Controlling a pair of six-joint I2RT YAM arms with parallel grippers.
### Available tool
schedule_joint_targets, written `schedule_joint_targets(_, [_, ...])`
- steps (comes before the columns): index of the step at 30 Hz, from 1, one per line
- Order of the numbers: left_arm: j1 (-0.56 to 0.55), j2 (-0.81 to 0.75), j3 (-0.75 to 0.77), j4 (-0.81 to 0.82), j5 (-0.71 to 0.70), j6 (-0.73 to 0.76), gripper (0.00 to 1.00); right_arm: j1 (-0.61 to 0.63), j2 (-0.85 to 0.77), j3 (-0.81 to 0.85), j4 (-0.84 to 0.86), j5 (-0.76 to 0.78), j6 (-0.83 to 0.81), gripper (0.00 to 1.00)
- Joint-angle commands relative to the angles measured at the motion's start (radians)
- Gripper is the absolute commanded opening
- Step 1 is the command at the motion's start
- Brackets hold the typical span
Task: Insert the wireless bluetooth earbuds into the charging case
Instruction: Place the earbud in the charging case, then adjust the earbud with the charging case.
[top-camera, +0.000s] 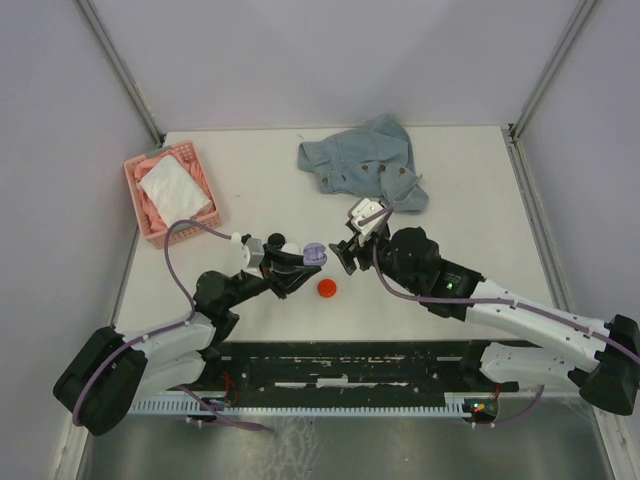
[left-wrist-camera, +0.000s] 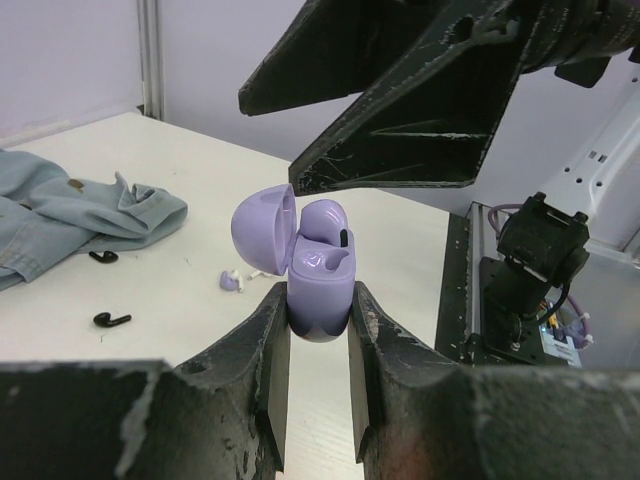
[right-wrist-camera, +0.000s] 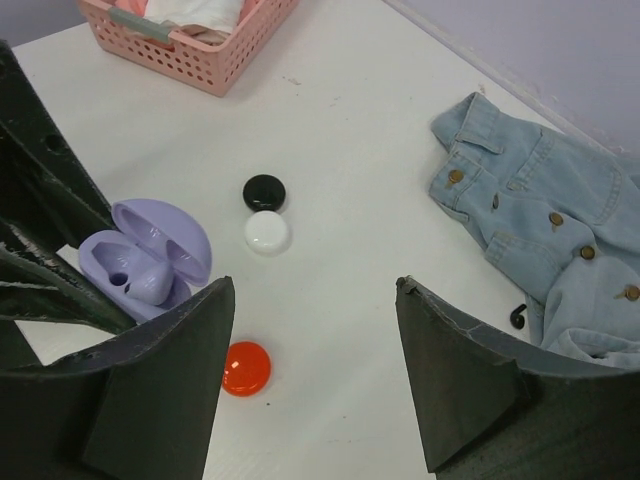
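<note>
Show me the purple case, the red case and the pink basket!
purple case (left-wrist-camera: 320, 300): left wrist view, lower shell.
red case (right-wrist-camera: 246, 367): right wrist view, lid middle.
pink basket (right-wrist-camera: 190, 60): right wrist view, front wall.

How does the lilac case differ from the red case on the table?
The lilac case stands open, lid up; the red case is shut. The lilac case is clamped in the left gripper; the red case lies free on the table. Both are small and rounded.
</note>
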Motion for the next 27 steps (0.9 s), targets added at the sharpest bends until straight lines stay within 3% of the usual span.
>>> schedule_joint_targets(1, [0.0, -0.011, 0.018, 0.048, 0.039, 0.037, 0.03, -0.023, 0.011, 0.029, 0.016, -0.041, 0.03, 0.74])
schedule_joint_targets(7, [0.0, -0.023, 0.013, -0.01, -0.032, 0.072, 0.03, -0.043, 0.012, 0.056, -0.056, -0.024, 0.049, 0.74])
schedule_joint_targets(13, [0.0, -0.045, 0.009, -0.128, -0.111, 0.192, 0.03, -0.048, 0.017, 0.166, -0.257, -0.056, 0.12, 0.74])
schedule_joint_targets(20, [-0.002, -0.06, -0.008, -0.156, -0.148, 0.3, 0.03, -0.048, 0.129, 0.369, -0.5, -0.131, 0.352, 0.65])
schedule_joint_targets(27, [-0.011, -0.036, -0.019, -0.12, -0.137, 0.367, 0.03, -0.049, 0.231, 0.486, -0.605, -0.201, 0.514, 0.57])
